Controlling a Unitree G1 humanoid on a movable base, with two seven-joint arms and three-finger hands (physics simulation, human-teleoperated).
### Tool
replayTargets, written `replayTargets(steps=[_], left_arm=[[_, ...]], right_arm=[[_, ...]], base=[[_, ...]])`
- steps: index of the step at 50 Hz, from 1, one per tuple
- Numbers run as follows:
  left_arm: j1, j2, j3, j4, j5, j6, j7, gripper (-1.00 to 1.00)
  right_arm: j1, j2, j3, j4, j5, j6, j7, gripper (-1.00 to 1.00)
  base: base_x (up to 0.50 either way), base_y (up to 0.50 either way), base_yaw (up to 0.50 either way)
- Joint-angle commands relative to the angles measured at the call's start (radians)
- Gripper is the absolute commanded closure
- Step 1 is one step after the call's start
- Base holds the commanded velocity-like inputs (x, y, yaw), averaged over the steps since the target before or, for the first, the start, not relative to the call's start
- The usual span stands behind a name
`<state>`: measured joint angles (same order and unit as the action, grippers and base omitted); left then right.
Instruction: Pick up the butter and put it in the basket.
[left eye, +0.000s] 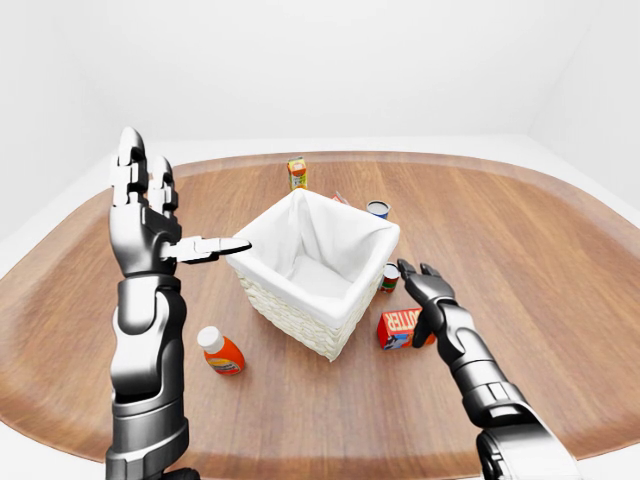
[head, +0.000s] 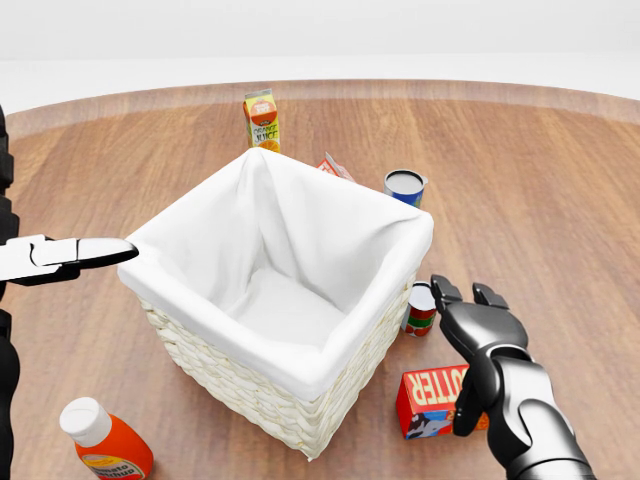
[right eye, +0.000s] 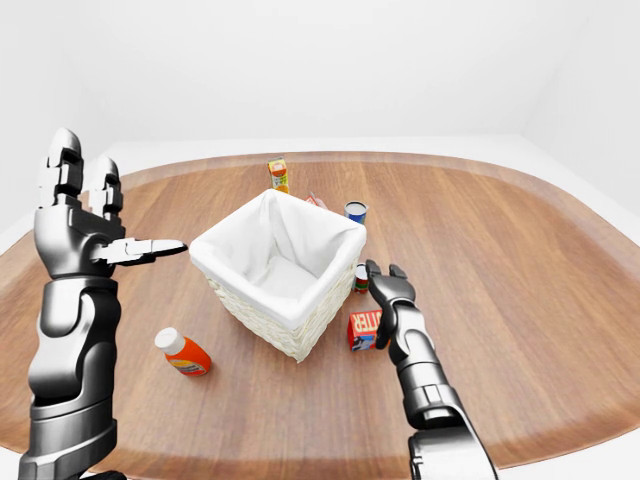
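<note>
The right hand's fingers (head: 447, 295) were spread open, gripping nothing, and the right hand (head: 478, 335) hung just over the right end of the butter (head: 432, 400), its thumb dropped in front of the box's near face; whether it touched could not be told. The butter, a red box, lay on the wooden table (head: 560, 200) just right of the basket's near corner, with a small can (head: 421, 308) just beyond it. The basket (head: 275, 290), white-lined and empty, stood to the left. The left hand (left eye: 150, 215) was raised well left of the basket, fingers open, one pointing toward the rim. The reach for the butter looked to be in hand; next the fingers would need to lower around the box and close before any lift.
</note>
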<state>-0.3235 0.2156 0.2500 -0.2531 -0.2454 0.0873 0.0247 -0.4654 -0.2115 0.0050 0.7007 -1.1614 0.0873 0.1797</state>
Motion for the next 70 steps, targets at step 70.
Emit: replayTargets(steps=[70], left_arm=[[-0.005,0.004,-0.002,0.067,-0.005,0.0,-0.005,-1.0]], right_arm=[[-0.237,0.044,0.086,0.664,0.124,0.0,-0.291,-1.0]], base=[[0.0,0.0,0.0]])
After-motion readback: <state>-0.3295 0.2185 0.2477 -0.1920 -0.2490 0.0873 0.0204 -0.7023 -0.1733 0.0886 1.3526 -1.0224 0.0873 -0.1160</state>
